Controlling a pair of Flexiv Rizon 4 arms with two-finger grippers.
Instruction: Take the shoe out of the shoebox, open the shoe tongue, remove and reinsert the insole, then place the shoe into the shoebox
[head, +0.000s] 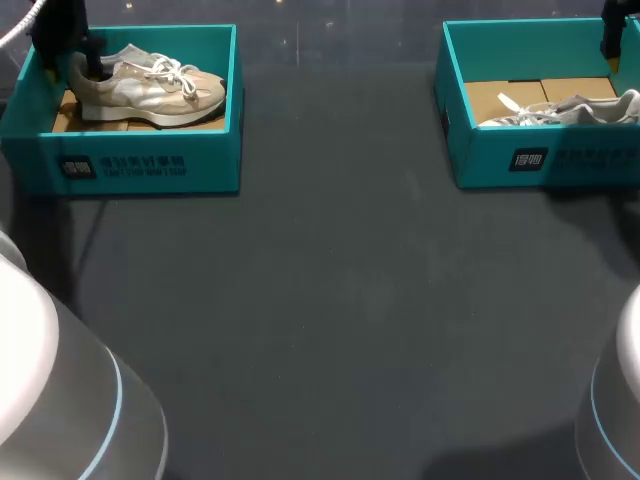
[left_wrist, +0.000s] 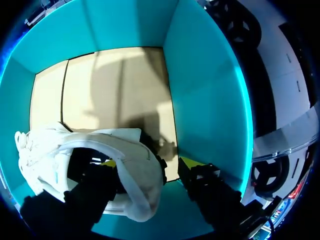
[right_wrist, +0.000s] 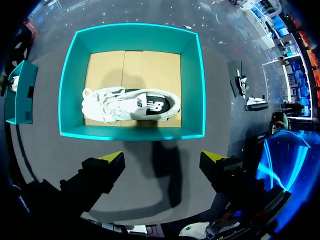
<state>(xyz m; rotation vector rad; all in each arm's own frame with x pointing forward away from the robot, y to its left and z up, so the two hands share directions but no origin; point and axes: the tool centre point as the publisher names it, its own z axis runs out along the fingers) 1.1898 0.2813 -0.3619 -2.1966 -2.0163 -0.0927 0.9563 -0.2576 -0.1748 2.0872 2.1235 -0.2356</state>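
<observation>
In the left shoebox (head: 150, 165) the beige shoe (head: 150, 88) lies lengthwise, heel toward our left hand (left_wrist: 150, 164). Its spread fingers straddle the heel collar, one inside, one outside, apparently not pinching. The right shoebox (head: 540, 160) holds a white shoe (right_wrist: 132, 105), lying crosswise ahead of our right hand (right_wrist: 162, 157), which hovers spread outside one long wall.

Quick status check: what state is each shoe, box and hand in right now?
left shoe: upright in left shoebox, laced.
right shoe: lying in right shoebox, untouched.
left shoebox: lidless.
right shoebox: lidless.
left hand: open, left shoe's heel between its fingers.
right hand: open, empty, outside right shoebox.
</observation>
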